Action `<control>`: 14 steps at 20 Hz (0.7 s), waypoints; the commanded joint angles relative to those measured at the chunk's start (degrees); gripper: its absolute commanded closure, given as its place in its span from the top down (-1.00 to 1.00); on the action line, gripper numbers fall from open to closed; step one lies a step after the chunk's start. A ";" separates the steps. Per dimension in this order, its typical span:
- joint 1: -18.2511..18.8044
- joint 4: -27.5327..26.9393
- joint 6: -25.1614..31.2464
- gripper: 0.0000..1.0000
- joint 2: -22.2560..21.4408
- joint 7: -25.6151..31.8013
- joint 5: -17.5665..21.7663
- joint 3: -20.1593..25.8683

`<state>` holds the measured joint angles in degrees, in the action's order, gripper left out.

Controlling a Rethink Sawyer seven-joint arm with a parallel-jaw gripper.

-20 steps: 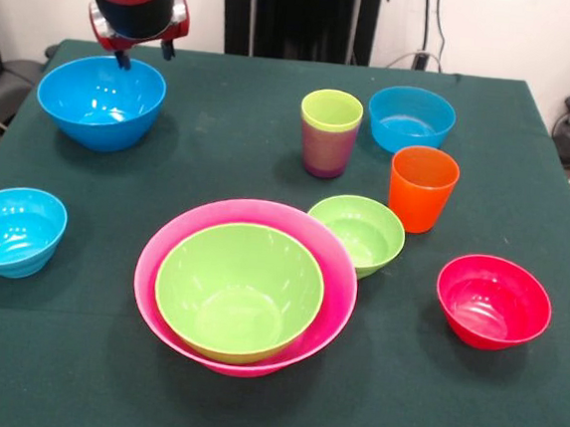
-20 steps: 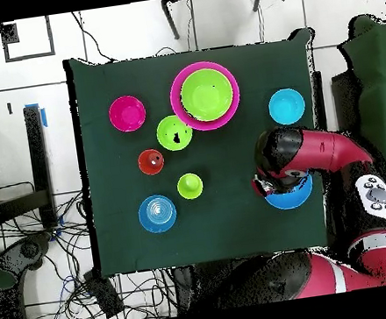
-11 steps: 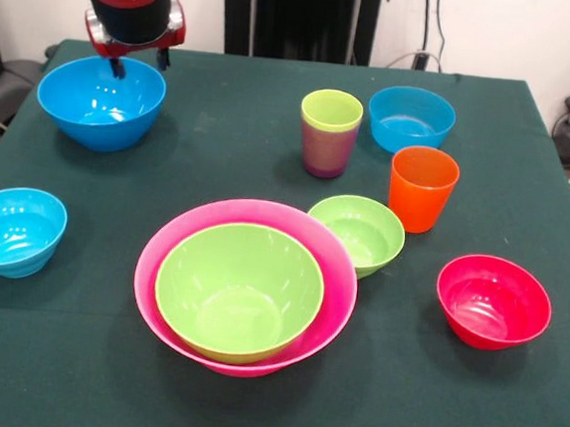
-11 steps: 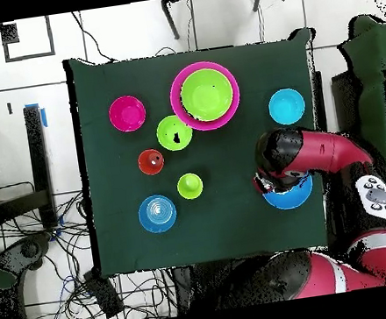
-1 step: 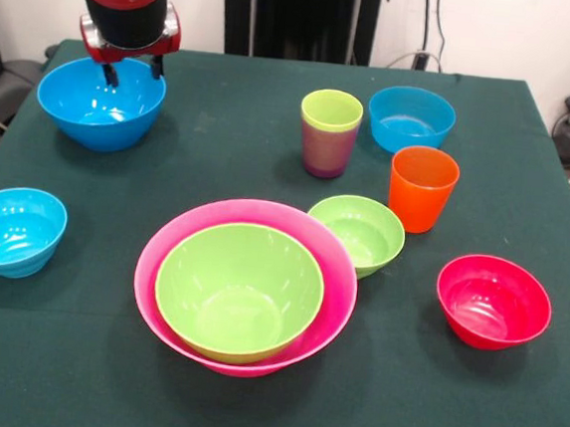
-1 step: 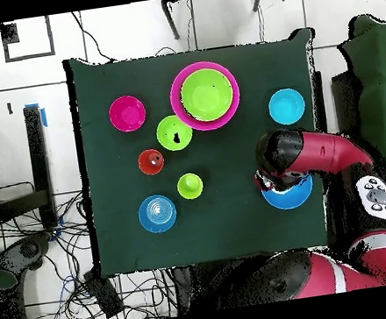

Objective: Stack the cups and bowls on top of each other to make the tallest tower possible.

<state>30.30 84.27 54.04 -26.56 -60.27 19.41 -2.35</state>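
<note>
Bright, even light from above falls on the green table [image 5: 273, 123], leaving only soft, short shadows beside each bowl. White glare spots shine inside the red bowl [image 5: 493, 302] and the big blue bowl [image 5: 100, 100]. Both views are sharp enough to read.

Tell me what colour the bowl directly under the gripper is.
Blue: the large blue bowl below the gripper; clearest in the front view.

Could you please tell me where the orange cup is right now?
In the front view the orange cup stands right of centre, between the small green bowl and a light-blue bowl.
</note>
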 commanded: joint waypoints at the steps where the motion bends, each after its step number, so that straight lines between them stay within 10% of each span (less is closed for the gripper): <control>1: -1.22 1.53 -5.11 1.00 3.17 -5.48 1.87 3.60; 14: -2.50 2.22 1.03 1.00 1.47 -6.29 -0.27 2.89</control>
<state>29.73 84.74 54.04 -26.49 -60.27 19.40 -2.85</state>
